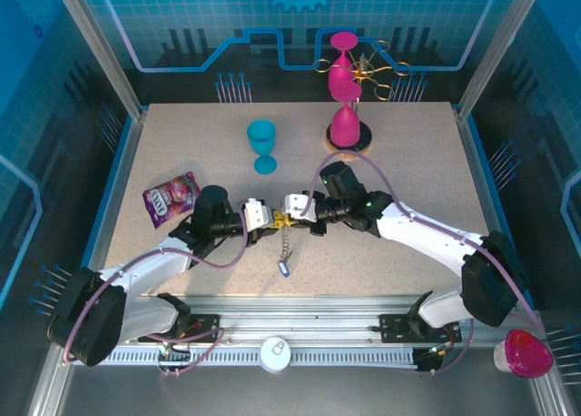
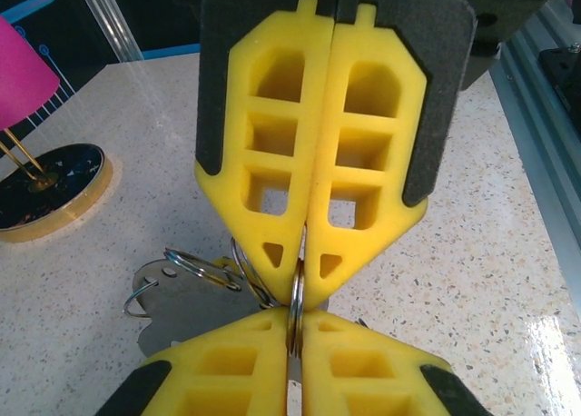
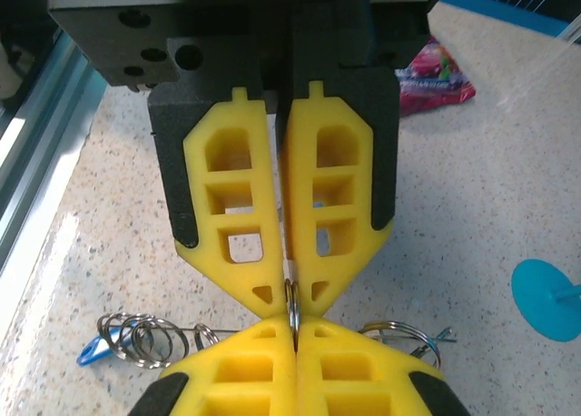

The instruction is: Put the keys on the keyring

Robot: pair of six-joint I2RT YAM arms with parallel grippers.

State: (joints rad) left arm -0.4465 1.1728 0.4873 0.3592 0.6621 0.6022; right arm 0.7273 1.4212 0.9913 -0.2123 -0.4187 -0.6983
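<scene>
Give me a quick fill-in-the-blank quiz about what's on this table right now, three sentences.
1. The left gripper and right gripper meet fingertip to fingertip, both pinching the ____.
2. The goblet standing by itself on the table is ____ in colour.
3. The snack packet lies on the ____ arm's side.
Missing words: keyring; blue; left.

Top camera looks down from behind; wrist cameras face each other close-up, sharing the keyring point(image 2: 296, 300) and tabletop point(image 2: 472, 252).
</scene>
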